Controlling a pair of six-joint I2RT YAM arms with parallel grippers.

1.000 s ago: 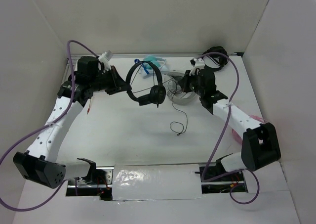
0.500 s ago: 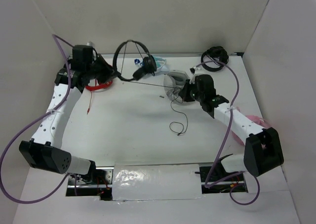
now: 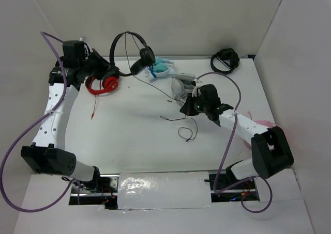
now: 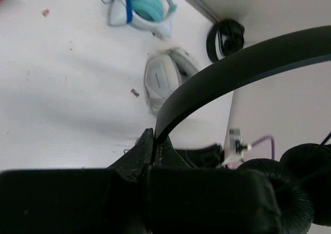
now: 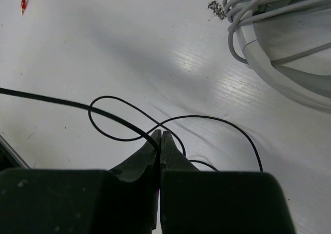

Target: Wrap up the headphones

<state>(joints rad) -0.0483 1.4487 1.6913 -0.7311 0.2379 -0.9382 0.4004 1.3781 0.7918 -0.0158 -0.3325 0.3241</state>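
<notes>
The slim black headphones hang in the air at the back left. My left gripper is shut on their thin headband, with the two earcups dangling beside it; the earcups also show in the left wrist view. The thin black cable runs taut from the earcups down to my right gripper, which is shut on it low over the table. In the right wrist view the gripper pinches the cable at its tips. The loose cable end lies looped on the table.
Red-and-black headphones lie under the left gripper. Teal headphones and a grey-white headset with coiled cable sit at the back centre. A bundled black headset is at the back right corner. Walls close in on three sides.
My left gripper has carried the headphones back and left, higher up. My right gripper has moved forward and lower with the cable, which is now stretched between the two.
</notes>
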